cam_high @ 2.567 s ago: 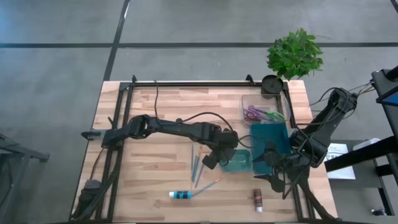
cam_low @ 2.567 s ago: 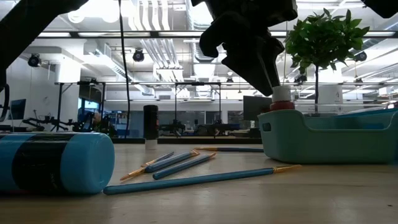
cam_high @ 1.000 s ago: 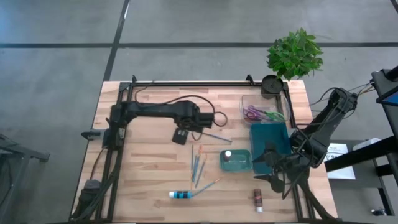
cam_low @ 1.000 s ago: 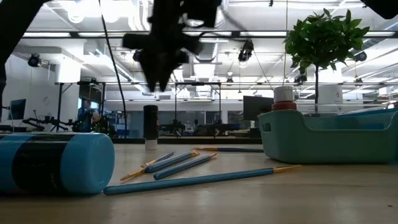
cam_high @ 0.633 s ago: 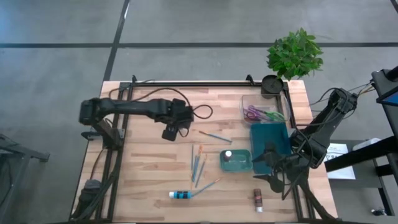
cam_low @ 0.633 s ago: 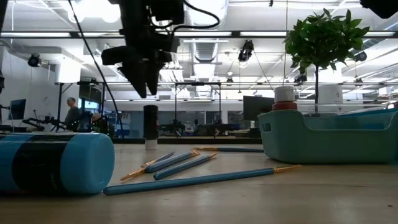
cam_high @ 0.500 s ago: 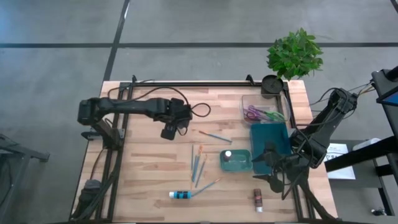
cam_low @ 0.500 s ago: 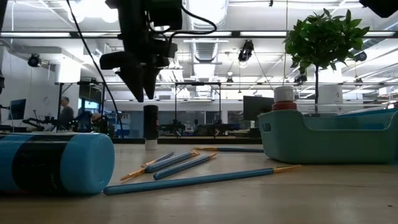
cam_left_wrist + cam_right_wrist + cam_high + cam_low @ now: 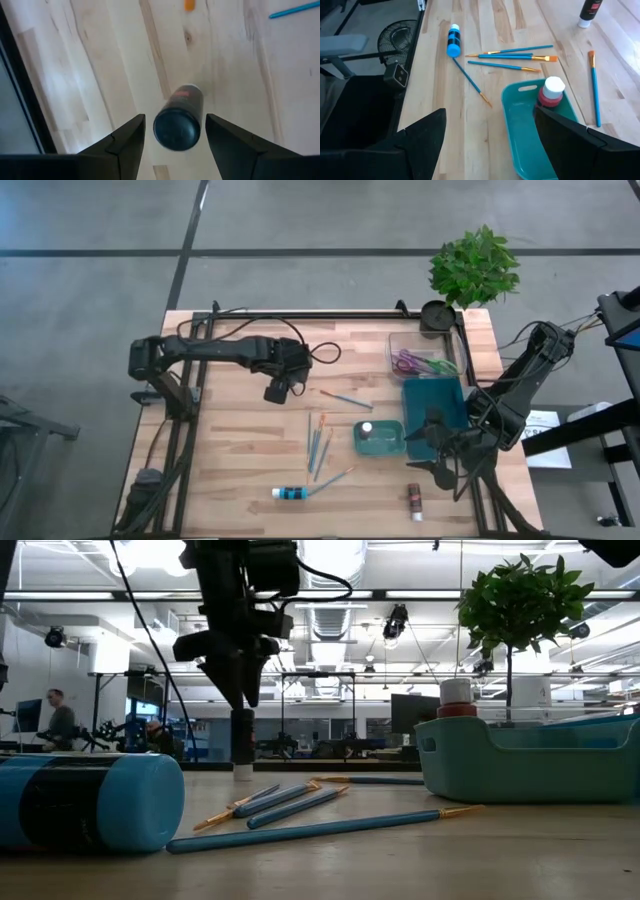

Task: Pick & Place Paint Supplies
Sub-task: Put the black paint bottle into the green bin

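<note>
So a couple seconds back my left gripper [image 9: 283, 390] was down over the small teal tray [image 9: 380, 438]; now it's way over at the far-left part of the table [image 9: 230, 450], hovering above a dark paint tube [image 9: 178, 117] that stands upside down on the wood. My fingers [image 9: 125, 142] sit apart on either side of the tube's upturned base and I'm not gripping it. In the low view the tube [image 9: 241, 743] shows as a small dark column right below my gripper [image 9: 240, 690], but from overhead my arm covers it completely.

The tray now has a red tube with a white cap [image 9: 367, 430] standing in it. Blue-handled brushes [image 9: 318, 445] lie in a loose bunch just left of the tray, with one more brush [image 9: 347, 398] off by itself. The blue tube [image 9: 290, 493] lies near the front edge, and a brown tube [image 9: 414, 500] is over to the front right.

My right gripper [image 9: 438, 448] is parked at the right edge, fingers wide apart, holding nothing. Its arm overlaps part of the bigger teal bin [image 9: 432, 402], and I can't make out what's in there.
</note>
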`<move>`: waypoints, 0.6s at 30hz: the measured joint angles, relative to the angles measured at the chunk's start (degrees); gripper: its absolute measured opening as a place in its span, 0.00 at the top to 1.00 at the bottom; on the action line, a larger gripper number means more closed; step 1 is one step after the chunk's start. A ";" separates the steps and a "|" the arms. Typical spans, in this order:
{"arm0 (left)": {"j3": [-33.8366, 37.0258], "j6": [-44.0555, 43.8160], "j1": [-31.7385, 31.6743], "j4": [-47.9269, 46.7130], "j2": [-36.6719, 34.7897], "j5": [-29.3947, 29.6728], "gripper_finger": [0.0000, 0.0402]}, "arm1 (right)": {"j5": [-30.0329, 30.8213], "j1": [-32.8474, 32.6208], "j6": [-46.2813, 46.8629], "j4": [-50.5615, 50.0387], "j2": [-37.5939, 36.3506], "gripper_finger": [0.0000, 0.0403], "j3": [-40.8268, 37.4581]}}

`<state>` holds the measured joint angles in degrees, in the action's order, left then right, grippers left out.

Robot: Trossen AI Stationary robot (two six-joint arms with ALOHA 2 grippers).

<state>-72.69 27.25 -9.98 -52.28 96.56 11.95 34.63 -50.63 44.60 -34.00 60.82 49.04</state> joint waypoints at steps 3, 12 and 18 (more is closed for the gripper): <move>0.00 -0.01 -0.03 0.21 0.91 -0.01 0.47 | -0.08 0.00 0.23 0.01 0.00 0.25 0.00; 0.61 -0.25 -0.36 0.65 2.74 -0.05 0.47 | -0.17 0.00 0.48 0.09 0.00 0.25 0.00; 1.77 -0.85 -1.06 1.12 2.70 -0.16 0.57 | -0.26 0.00 0.87 0.11 0.02 0.25 0.00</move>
<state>-70.92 26.40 -11.04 -51.16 99.26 11.79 34.37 -50.63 45.47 -33.89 60.83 49.04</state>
